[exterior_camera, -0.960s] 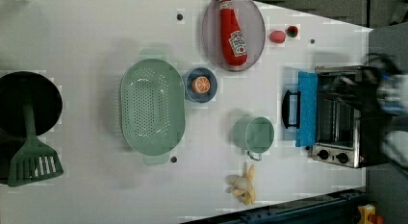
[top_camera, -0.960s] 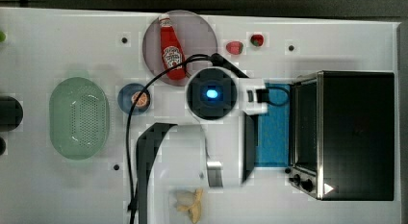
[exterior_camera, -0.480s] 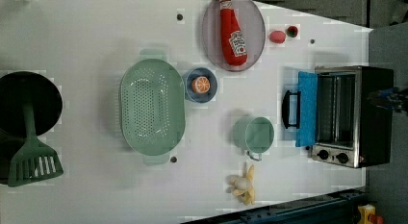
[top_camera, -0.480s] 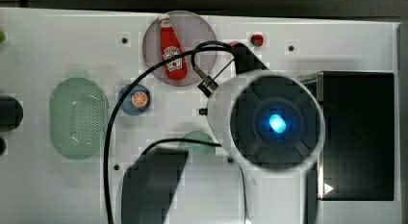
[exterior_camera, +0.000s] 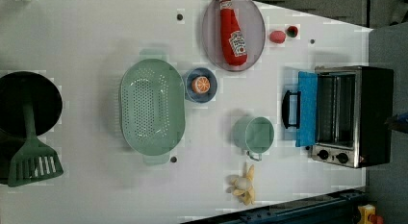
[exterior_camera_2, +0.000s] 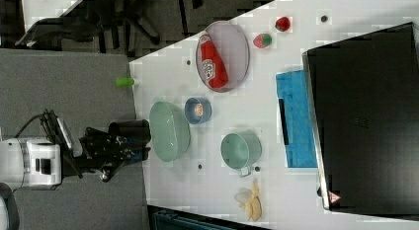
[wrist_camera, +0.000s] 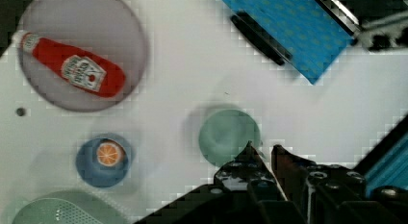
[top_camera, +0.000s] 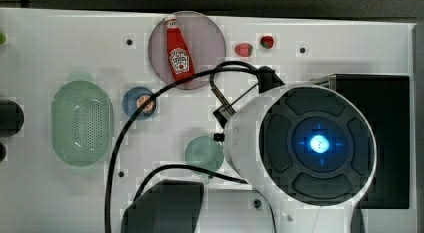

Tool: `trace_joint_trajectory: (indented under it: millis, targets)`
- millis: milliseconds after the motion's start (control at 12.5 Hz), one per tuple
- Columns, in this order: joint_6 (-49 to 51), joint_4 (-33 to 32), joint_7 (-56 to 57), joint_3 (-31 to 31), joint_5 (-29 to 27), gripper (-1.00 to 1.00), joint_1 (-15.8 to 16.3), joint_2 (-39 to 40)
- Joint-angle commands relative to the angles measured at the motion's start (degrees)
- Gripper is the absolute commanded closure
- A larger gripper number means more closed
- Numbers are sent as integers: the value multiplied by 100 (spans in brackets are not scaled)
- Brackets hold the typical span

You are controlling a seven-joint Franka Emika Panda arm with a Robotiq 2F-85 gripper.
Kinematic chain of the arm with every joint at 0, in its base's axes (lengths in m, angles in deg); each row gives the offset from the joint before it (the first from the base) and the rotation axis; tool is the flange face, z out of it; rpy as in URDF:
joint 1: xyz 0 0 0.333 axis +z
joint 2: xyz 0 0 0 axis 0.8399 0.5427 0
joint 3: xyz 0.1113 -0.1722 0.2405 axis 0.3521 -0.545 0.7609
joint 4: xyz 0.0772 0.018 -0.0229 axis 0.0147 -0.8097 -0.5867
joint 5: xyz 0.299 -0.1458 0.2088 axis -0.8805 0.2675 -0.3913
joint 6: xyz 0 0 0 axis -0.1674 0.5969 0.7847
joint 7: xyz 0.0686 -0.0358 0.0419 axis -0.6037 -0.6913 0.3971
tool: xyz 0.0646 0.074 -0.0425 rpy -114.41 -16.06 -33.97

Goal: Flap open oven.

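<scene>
Top view: arm [top_camera: 310,143] hangs large over the table [top_camera: 60,43], blue light at its centre, covering the front of the oven [top_camera: 385,143] at the top view's right; black oven top partly covered by the arm. Ketchup bottle [top_camera: 179,55] lies on a round plate [top_camera: 210,38]; green colander [top_camera: 82,123] at the top view's left, blue bowl [top_camera: 140,100] with an orange slice beside it, green cup [top_camera: 204,153] next to the arm. Left view: oven [exterior_camera: 375,116] stands at the left view's right edge of the table [exterior_camera: 96,31], door [exterior_camera: 307,108] flapped down flat, blue glass up, bar handle [exterior_camera: 290,108] toward the cup [exterior_camera: 254,134], rack inside showing, two knobs [exterior_camera: 332,156] below. Banana [exterior_camera: 243,184] lies near the cup; black pot [exterior_camera: 29,108] with a green spatula [exterior_camera: 31,159] at the left view's left. Right view: oven [exterior_camera_2: 365,116] seen from above, door [exterior_camera_2: 296,119] lying open on the table beside it; two small red fruits [exterior_camera_2: 272,32] near the plate [exterior_camera_2: 239,52]. Wrist view: gripper [wrist_camera: 262,154] points down above the cup [wrist_camera: 226,135], fingertips close together with a thin gap, holding nothing; door [wrist_camera: 293,29] and handle [wrist_camera: 260,39] well apart from it.
</scene>
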State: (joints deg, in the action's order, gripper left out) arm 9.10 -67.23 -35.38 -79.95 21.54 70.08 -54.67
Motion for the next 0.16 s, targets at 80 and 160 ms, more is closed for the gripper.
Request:
trace_joint_trajectory:
  millis: [80, 160]
  targets:
    - [137, 90, -548, -112, 25, 65, -6, -11]
    - [134, 90, -548, -130, 26, 65, -15, -11]
